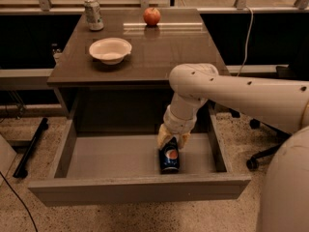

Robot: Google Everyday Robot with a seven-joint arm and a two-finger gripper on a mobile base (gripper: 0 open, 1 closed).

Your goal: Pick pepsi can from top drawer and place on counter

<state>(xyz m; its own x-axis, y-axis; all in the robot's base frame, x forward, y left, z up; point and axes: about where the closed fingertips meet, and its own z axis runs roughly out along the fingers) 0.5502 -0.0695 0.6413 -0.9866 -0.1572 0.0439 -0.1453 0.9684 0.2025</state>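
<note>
tool [173, 140] at pepsi can [170, 159] in top drawer [108, 157]

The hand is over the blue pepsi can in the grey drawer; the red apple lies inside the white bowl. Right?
No: the camera view shows the red apple on the brown counter, outside the white bowl. The hand is over the blue pepsi can in the grey drawer.

My gripper [173, 140] sits low in top drawer [120, 190], right over pepsi can [169, 158]. It covers the can's upper end, so contact can't be judged. My arm [241, 93] runs off frame at right & hides drawer's rear right corner + bit of counter [159, 52] edge.
</note>
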